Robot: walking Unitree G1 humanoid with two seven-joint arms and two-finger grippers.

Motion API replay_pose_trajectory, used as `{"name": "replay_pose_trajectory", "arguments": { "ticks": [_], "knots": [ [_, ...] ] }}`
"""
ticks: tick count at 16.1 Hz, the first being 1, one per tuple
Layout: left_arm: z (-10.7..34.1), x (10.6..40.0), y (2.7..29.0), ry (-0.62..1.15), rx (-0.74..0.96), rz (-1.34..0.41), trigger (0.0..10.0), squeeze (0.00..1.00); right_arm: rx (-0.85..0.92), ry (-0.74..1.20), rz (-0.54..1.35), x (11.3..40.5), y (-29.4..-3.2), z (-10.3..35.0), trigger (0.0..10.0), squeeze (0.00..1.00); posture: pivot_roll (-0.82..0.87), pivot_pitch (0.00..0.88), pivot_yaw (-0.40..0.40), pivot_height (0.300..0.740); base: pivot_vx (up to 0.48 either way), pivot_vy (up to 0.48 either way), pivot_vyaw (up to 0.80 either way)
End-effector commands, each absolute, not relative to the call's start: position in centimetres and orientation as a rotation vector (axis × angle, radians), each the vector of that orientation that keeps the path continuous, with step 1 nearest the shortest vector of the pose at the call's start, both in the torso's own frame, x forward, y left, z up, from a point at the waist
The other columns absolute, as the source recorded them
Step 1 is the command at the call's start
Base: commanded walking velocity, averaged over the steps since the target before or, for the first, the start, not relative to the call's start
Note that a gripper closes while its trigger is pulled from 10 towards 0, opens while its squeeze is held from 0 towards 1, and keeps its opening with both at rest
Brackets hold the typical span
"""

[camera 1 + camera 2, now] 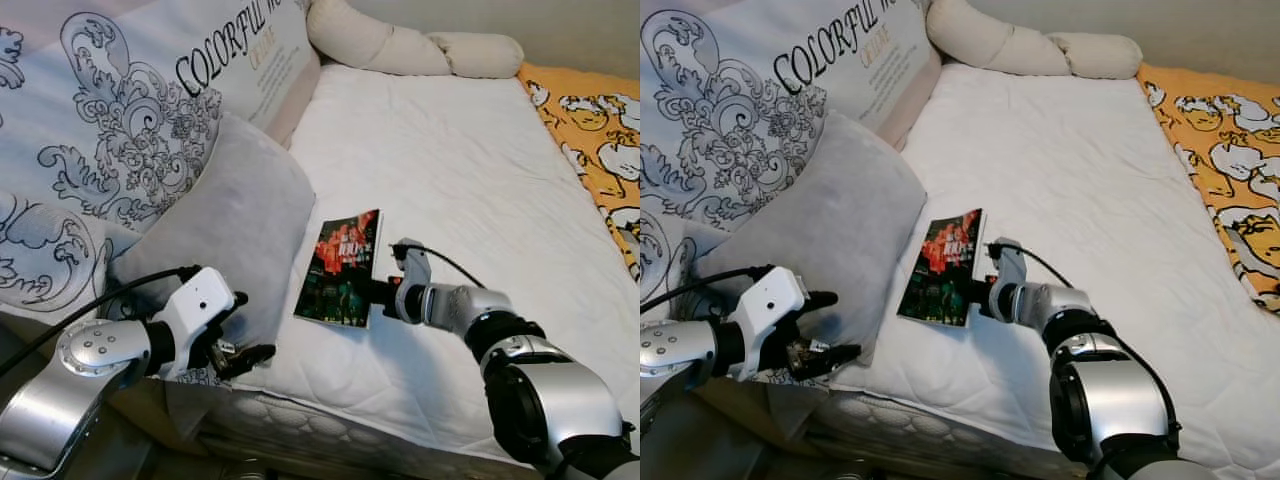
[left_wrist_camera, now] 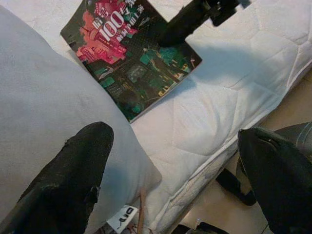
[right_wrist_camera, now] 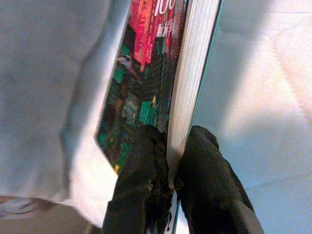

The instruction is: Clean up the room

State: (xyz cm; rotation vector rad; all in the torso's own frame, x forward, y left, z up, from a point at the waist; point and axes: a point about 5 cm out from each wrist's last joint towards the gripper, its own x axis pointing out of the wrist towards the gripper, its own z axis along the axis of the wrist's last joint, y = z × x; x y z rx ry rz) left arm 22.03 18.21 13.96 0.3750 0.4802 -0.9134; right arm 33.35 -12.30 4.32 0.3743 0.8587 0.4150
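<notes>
Right gripper (image 3: 170,183) clamped on book (image 1: 342,268) edge, frame centre.
Book's long axis extends beyond fingertips, toward upper frame; left gripper (image 2: 170,180) wide, lower left.

A grey pillow (image 1: 230,225) crowds the book's (image 1: 341,268) left edge; open white mattress (image 1: 450,170) stretches right and beyond.

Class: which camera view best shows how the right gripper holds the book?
The right wrist view: the right gripper pinches the book by its page edge, one finger each side. Both eye views show it reaching the book's edge; the left wrist view shows the cover.
</notes>
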Motion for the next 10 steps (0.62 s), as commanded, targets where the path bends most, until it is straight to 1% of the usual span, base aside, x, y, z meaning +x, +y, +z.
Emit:
{"name": "replay_pose_trajectory", "arguments": {
  "ticks": [1, 2, 3, 4, 8, 9, 10],
  "knots": [
    [14.0, 21.8, 17.8, 0.485, 0.377, -0.924, 10.0, 0.0, 0.299, 0.837, 0.348, 33.6, -13.0, 4.2, 10.0, 0.49, 0.09, 0.0, 0.003, 0.74, 0.0, 0.0, 0.0],
    [14.0, 21.8, 17.8, 0.485, 0.377, -0.924, 10.0, 0.0, 0.299, 0.837, 0.348, 33.6, -13.0, 4.2, 10.0, 0.49, 0.09, 0.0, 0.003, 0.74, 0.0, 0.0, 0.0],
    [13.9, 21.8, 17.7, 0.485, 0.376, -0.919, 10.0, 0.0, 0.285, 0.832, 0.321, 33.6, -13.2, 4.1, 10.0, 0.9, 0.09, 0.0, 0.001, 0.74, 0.0, 0.0, 0.0],
    [13.9, 21.7, 17.5, 0.485, 0.37, -0.916, 10.0, 0.0, 0.284, 0.83, 0.298, 33.5, -13.5, 3.8, 10.0, 1.0, 0.1, 0.0, -0.003, 0.74, 0.0, 0.0, 0.0],
    [13.6, 21.5, 17.0, 0.491, 0.361, -0.918, 10.0, 0.0, 0.221, 0.854, 0.247, 32.7, -15.0, 2.7, 10.0, 1.0, 0.1, 0.0, -0.001, 0.74, 0.0, 0.0, 0.0],
    [13.4, 21.5, 16.6, 0.486, 0.352, -0.916, 10.0, 0.0, 0.231, 0.802, 0.199, 33.1, -16.1, 3.1, 10.0, 1.0, 0.09, 0.0, 0.002, 0.74, 0.0, 0.0, 0.0],
    [13.4, 21.6, 16.5, 0.485, 0.351, -0.915, 10.0, 0.0, 0.224, 0.786, 0.187, 33.2, -16.4, 3.2, 10.0, 1.0, 0.09, 0.0, 0.002, 0.74, 0.0, 0.0, 0.0]
  ]
}}
